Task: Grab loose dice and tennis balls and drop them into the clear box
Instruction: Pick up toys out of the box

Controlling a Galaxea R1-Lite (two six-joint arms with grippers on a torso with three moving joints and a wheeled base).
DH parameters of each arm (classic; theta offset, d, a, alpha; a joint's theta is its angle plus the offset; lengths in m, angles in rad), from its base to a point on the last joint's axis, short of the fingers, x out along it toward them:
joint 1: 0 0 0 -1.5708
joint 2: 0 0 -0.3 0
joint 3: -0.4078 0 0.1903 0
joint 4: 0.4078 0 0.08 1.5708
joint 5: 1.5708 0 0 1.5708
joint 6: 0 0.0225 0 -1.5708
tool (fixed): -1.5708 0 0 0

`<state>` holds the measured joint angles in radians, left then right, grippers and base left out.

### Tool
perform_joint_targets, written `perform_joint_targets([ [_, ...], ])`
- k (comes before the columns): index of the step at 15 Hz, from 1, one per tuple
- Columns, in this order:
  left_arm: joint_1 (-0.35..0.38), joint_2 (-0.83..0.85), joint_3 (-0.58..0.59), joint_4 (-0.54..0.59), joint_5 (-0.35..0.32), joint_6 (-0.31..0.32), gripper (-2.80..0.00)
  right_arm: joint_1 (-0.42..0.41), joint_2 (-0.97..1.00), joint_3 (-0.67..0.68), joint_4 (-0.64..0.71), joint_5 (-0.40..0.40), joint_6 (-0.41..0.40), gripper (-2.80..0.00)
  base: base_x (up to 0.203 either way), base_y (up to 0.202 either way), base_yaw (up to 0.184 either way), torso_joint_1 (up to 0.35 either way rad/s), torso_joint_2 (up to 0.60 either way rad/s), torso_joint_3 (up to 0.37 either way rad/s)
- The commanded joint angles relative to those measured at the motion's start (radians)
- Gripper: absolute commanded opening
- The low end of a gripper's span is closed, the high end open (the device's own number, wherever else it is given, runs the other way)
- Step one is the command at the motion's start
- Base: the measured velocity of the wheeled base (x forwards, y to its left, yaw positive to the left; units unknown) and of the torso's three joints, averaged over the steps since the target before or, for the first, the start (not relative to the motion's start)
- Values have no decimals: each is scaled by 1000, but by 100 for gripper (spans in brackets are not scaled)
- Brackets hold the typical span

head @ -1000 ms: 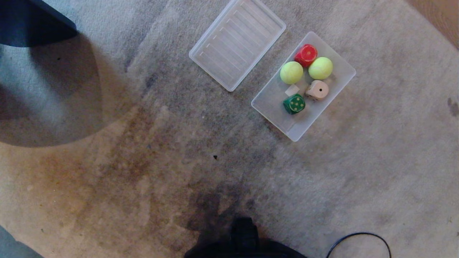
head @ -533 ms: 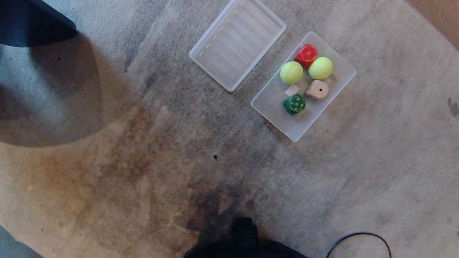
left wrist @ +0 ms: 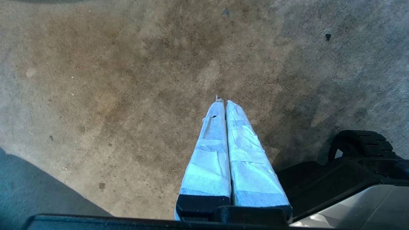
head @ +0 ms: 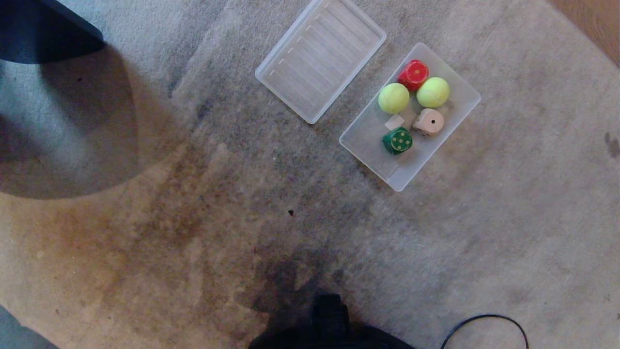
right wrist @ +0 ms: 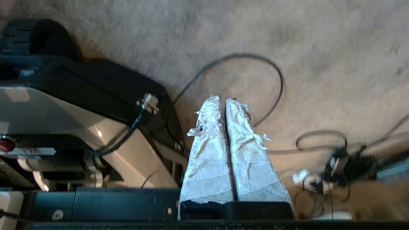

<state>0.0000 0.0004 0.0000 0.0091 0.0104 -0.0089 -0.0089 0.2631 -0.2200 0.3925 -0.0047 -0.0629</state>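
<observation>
Since both tennis balls and 3 dice sit in the clear box up front, the closed, empty right end effector is nearer than the closed, empty left end effector.

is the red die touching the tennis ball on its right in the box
Touching. The head view shows the red die pressed against the right tennis ball inside the clear box, with no gap between them.

Head camera high above stained carpet, looking straight down, clear box far side, both wrist cameras low over carpet beside the robot base, sharing its dark edge with the head view
</observation>
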Motion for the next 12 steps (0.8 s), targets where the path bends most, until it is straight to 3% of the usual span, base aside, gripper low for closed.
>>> perform_joint_targets([
  [1, 0, 0, 2, 0, 0, 0, -280, 3, -115, 47, -53, 17, -17, -280, 0, 0, 0, 0, 0, 0],
  [3, 0, 0, 2, 0, 0, 0, -280, 5, -247, 96, -115, 39, -37, -280, 0, 0, 0, 0, 0, 0],
  [9, 0, 0, 2, 0, 0, 0, -280, 6, -263, 117, -149, 45, -41, -280, 0, 0, 0, 0, 0, 0],
  [11, 0, 0, 2, 0, 0, 0, -280, 6, -264, 200, -320, 27, -20, -280, 0, 0, 0, 0, 0, 0],
  [12, 0, 0, 2, 0, 0, 0, -280, 6, -265, 208, -334, 22, -14, -280, 0, 0, 0, 0, 0, 0],
])
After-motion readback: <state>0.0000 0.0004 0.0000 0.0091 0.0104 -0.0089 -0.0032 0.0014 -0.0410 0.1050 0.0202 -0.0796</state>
